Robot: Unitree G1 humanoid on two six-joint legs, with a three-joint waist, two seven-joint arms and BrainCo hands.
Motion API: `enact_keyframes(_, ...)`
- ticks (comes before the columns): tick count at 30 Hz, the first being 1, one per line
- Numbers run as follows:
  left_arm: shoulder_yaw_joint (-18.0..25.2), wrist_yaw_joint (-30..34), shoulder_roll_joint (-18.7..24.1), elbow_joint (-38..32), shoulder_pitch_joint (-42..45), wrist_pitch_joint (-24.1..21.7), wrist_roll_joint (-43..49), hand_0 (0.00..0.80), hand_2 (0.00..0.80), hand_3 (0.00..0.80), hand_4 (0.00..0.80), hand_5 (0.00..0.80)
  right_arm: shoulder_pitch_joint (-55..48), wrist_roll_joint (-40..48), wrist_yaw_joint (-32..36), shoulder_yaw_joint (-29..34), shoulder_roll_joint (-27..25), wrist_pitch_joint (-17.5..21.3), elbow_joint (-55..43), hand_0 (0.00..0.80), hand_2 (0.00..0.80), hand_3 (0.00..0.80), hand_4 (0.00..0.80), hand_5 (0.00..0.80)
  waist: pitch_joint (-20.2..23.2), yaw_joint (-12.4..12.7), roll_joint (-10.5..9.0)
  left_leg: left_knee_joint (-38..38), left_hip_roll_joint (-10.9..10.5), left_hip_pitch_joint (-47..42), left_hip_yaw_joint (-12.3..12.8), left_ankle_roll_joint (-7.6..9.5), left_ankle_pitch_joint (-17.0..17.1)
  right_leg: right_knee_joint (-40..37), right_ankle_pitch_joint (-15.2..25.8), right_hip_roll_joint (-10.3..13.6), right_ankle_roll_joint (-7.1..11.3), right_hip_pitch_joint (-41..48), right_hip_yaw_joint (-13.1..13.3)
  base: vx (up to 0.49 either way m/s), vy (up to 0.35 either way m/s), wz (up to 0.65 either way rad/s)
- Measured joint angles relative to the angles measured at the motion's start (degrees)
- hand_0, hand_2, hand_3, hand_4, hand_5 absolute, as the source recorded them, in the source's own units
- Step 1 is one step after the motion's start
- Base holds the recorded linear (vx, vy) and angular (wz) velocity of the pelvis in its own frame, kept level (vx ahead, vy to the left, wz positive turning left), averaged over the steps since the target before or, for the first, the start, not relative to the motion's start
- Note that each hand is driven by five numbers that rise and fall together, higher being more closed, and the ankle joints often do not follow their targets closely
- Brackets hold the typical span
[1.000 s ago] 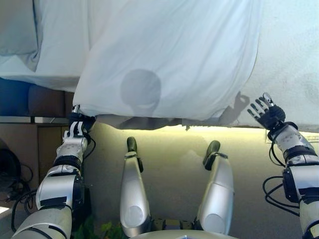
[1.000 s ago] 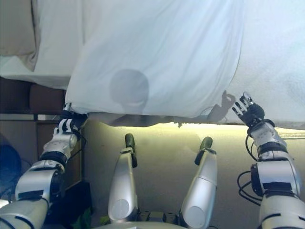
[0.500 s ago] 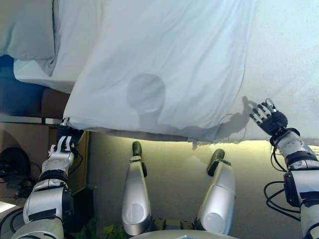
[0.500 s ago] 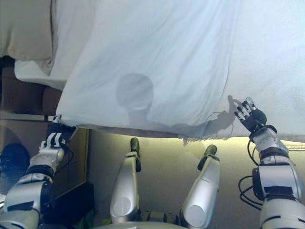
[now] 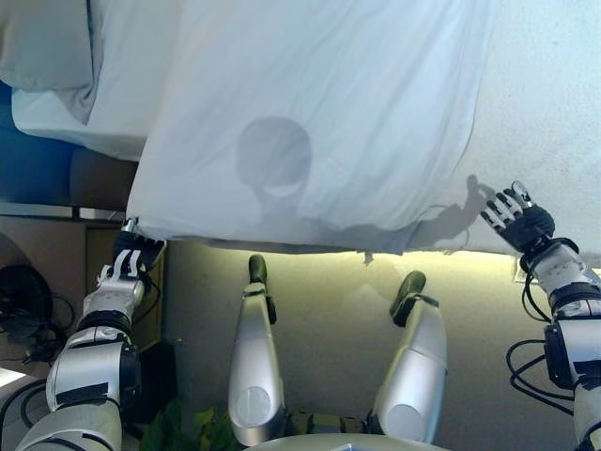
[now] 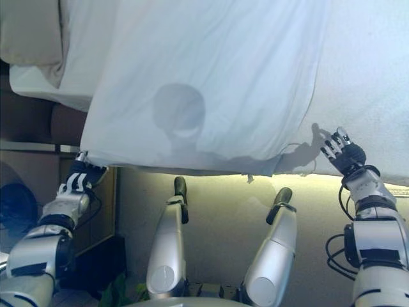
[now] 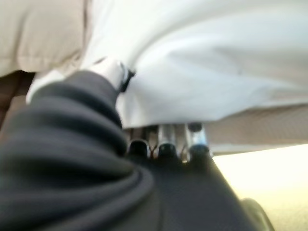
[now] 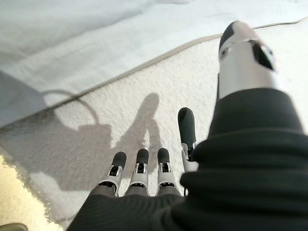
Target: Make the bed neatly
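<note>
Sheet (image 5: 319, 103) lies spread over the bed, its near edge hanging just past the mattress (image 5: 554, 103) side; right part of the mattress is bare, textured surface showing. Sheet sits skewed, near left corner drooping over the bed edge. Pillow (image 5: 42, 42) at far left, by the head of the bed.

Left hand (image 5: 131, 252) at the sheet's near left corner, below the hem. In its wrist view the thumb (image 7: 113, 72) presses into the cloth with fingers curled beneath: corner pinched.

Right hand (image 5: 518, 218) over bare mattress, just beside the sheet's right edge but not on it. Fingers (image 8: 139, 166) straight, spread, holding nothing; palm toward the mattress.

Step in hand, as I judge it: squaring the sheet, one corner held, other side not yet taken. Task partly done; the right side is uncovered.

Next move likely calls for the left hand to open and let go of its corner, and the right hand to cross to the sheet's right near corner. Risk: a one-sided pull skews it further.
</note>
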State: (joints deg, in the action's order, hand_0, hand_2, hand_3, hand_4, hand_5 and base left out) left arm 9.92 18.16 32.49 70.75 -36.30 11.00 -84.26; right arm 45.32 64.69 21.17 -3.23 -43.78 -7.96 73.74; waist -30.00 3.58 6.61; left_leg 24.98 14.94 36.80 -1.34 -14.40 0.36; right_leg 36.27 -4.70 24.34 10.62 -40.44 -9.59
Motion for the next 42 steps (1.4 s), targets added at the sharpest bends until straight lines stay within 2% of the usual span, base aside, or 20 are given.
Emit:
enact_keyframes(2,-0.9,-0.9,0.0,0.0,-0.3,0.0,-0.4,0.800,0.800,0.800,0.800,0.800,0.6,0.0,0.0,0.0,0.0,-0.1,0.0,0.000,0.000,0.000,0.000,0.000,0.0,0.0,-0.18,0.3,-0.1,0.4,0.5,0.09,-0.1,-1.3,0.9,-0.1,0.09,-0.2,0.4,-0.002,0.099,-0.11)
enact_keyframes(3,-1.1,-1.2,0.0,0.0,-0.3,0.0,-0.5,0.681,0.681,0.681,0.681,0.681,1.0,0.0,0.0,-0.1,0.0,-0.2,0.0,0.000,0.000,0.000,0.000,0.000,0.0,0.0,-0.20,0.6,-0.1,0.8,0.7,0.17,-0.3,-1.8,1.1,-0.1,0.17,-0.4,0.5,-0.004,0.085,-0.08)
enact_keyframes(4,-1.4,-1.4,0.0,0.0,-0.5,0.0,-0.6,0.000,0.000,0.000,0.000,0.000,1.3,0.0,0.0,-0.6,0.0,-0.1,0.0,0.000,0.000,0.000,0.000,0.000,0.0,0.1,-0.27,0.9,-0.2,1.4,0.7,0.15,-0.3,-2.0,1.4,-0.1,0.21,-0.8,0.7,0.013,0.077,-0.07)
enact_keyframes(7,-2.0,-2.1,0.0,0.4,-1.0,0.6,-0.9,0.000,0.000,0.000,0.000,0.000,2.2,0.0,-0.3,-2.0,0.0,-0.2,0.1,0.000,0.000,0.000,0.000,0.000,-0.1,0.1,-0.40,2.4,-0.2,3.6,0.6,0.45,-0.6,-1.8,1.8,-0.2,0.20,-2.4,1.0,0.010,0.032,-0.02)
enact_keyframes(13,-2.6,-2.4,-0.1,3.3,-1.6,4.7,-0.9,0.000,0.000,0.000,0.000,0.000,2.5,0.0,0.1,-2.4,1.3,-0.3,0.2,0.000,0.000,0.000,0.000,0.000,-0.1,0.1,-1.67,3.5,-0.3,5.2,-0.3,0.51,-0.8,-1.4,1.9,-0.2,0.21,-3.4,0.9,0.010,0.003,0.02)
enact_keyframes(25,-4.6,0.3,-0.1,4.8,-1.5,6.2,-1.1,0.000,0.000,0.000,0.000,0.000,4.4,0.0,2.1,-4.3,3.7,-0.2,-0.1,0.000,0.000,0.000,0.000,0.000,0.0,0.3,-4.09,3.3,-0.6,6.4,-0.4,0.66,-0.9,-3.4,3.4,-0.3,0.99,-3.4,0.5,-0.007,0.012,0.01)
enact_keyframes(36,-4.2,1.0,-0.3,5.1,1.2,6.2,-2.3,0.000,0.000,0.000,0.000,0.000,4.2,0.2,2.2,-4.3,5.2,0.2,0.0,0.000,0.000,0.000,0.000,0.000,0.0,0.7,-4.63,4.0,-0.9,7.2,-1.6,0.93,-1.0,-4.2,3.6,-0.2,0.61,-2.5,-0.4,-0.009,-0.028,0.02)
enact_keyframes(42,-2.8,2.1,-2.9,5.0,5.8,7.3,-2.0,0.000,0.000,0.000,0.000,0.000,2.4,0.3,2.3,-4.2,6.4,1.4,-0.1,0.000,0.000,0.000,0.000,0.000,0.1,2.2,-4.63,3.6,-1.2,6.6,-1.7,0.95,-1.0,-5.3,4.0,-0.1,1.02,-1.5,-0.7,-0.005,-0.048,0.02)
